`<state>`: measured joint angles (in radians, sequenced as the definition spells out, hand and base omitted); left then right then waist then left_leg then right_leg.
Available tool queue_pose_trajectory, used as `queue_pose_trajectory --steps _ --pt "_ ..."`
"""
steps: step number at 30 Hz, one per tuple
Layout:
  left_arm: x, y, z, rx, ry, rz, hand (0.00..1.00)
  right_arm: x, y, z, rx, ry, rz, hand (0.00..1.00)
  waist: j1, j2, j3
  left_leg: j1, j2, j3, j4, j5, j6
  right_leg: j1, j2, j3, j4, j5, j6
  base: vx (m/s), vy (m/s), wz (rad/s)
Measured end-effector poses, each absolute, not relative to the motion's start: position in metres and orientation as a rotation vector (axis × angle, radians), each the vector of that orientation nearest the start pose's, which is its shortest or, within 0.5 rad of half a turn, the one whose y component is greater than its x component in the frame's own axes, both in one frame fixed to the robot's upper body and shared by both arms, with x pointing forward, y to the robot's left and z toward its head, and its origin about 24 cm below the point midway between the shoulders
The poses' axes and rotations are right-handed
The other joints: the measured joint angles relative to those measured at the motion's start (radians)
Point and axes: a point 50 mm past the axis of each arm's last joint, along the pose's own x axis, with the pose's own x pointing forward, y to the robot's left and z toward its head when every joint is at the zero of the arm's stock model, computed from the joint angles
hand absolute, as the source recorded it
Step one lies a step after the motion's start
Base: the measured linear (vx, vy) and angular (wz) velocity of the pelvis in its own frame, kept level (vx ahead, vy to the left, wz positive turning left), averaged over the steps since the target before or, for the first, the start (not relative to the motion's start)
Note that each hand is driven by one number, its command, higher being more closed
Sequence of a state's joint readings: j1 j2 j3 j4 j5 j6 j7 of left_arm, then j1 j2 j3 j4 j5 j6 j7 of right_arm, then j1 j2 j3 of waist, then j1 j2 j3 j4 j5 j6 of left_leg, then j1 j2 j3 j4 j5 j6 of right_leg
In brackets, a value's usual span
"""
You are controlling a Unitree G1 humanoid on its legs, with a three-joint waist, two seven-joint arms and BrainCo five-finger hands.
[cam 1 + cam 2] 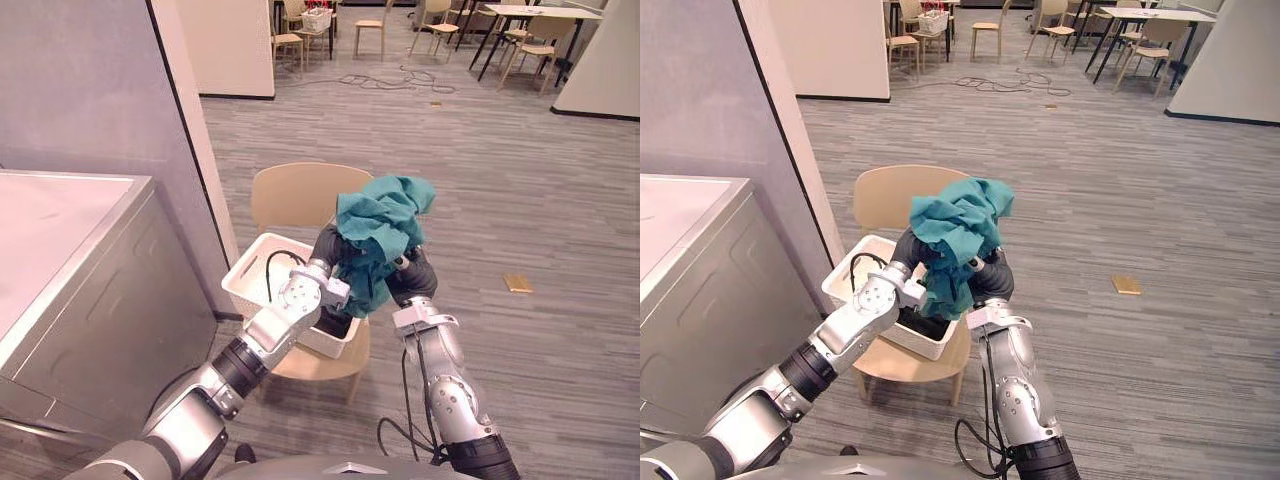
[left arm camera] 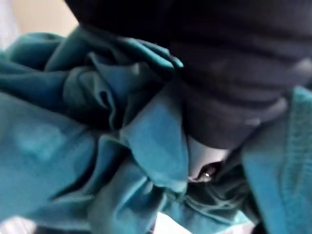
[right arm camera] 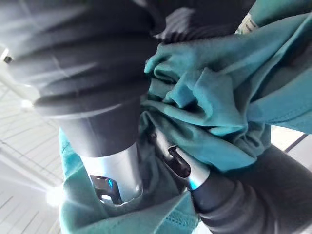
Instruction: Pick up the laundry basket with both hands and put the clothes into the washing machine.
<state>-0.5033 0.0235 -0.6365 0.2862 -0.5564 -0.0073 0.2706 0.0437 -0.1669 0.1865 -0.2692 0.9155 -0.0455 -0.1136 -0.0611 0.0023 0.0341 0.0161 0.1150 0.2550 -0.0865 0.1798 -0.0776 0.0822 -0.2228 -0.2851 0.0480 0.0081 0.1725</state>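
Teal clothes are bunching at the centre of the frame, pressed between the left hand and the right hand. Whether either is gripping cannot be told under the cloth. Just below, the white laundry basket is sitting on a wooden chair, and the washing machine is standing at the left edge.

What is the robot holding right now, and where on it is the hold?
A bunched teal garment, its lower middle at the left hand, above the white laundry basket; whether either hand is gripping it, and where, cannot be told under the cloth.
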Motion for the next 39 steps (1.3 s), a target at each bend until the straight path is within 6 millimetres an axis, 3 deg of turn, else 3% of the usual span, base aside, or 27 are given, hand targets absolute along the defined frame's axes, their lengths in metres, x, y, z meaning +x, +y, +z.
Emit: queue_pose_trajectory --steps 7,16,23,28,31,36,39 --pt "0.300 -0.010 0.070 -0.489 0.235 -0.400 1.00 0.238 -0.121 0.088 0.809 -0.067 0.204 0.00 0.000 -0.007 0.004 -0.004 0.001 0.018 0.000 0.000 0.001 -0.019 0.000 0.022 0.003 0.005 -0.006 0.00 -0.001 -0.06" --pt "0.311 -0.027 0.085 -0.557 0.233 -0.406 1.00 0.245 -0.129 0.101 0.800 -0.138 0.183 0.00 -0.016 -0.041 0.021 0.000 0.017 0.066 0.000 -0.011 -0.011 -0.053 0.012 0.075 0.001 0.015 -0.021 0.00 -0.015 -0.19" --pt "0.318 -0.020 0.089 -0.657 0.246 -0.343 1.00 0.246 -0.126 0.102 0.831 -0.136 0.197 0.00 -0.011 -0.044 0.021 0.002 0.019 0.105 0.000 -0.010 -0.006 -0.078 0.019 0.111 0.004 0.029 -0.010 0.02 -0.012 -0.17" --pt "0.333 0.004 0.103 -0.820 0.208 -0.227 1.00 0.241 -0.122 0.110 0.854 -0.176 0.257 0.00 -0.009 -0.044 0.021 0.003 0.020 0.106 0.000 -0.010 -0.006 -0.080 0.019 0.113 0.007 0.024 -0.017 0.00 0.000 0.00" --pt "0.344 0.038 0.106 -0.928 0.159 -0.086 1.00 0.238 -0.123 0.108 0.859 -0.174 0.254 0.00 -0.007 -0.044 0.021 0.003 0.021 0.106 0.000 -0.009 -0.006 -0.083 0.019 0.114 0.007 0.023 -0.018 -0.04 -0.004 0.00" --pt "0.345 0.084 0.089 -1.067 0.133 0.127 1.00 0.231 -0.134 0.095 0.910 -0.144 0.175 0.00 0.000 -0.048 0.017 0.003 0.020 0.104 -0.001 -0.009 -0.005 -0.083 0.019 0.113 0.007 0.023 -0.018 0.00 0.000 0.00" --pt "0.341 0.100 0.078 -1.089 0.141 0.208 1.00 0.230 -0.139 0.093 0.917 -0.149 0.144 0.00 0.000 -0.056 0.011 0.001 0.020 0.102 -0.001 -0.009 -0.005 -0.082 0.019 0.110 0.006 0.023 -0.019 0.00 0.000 0.00"
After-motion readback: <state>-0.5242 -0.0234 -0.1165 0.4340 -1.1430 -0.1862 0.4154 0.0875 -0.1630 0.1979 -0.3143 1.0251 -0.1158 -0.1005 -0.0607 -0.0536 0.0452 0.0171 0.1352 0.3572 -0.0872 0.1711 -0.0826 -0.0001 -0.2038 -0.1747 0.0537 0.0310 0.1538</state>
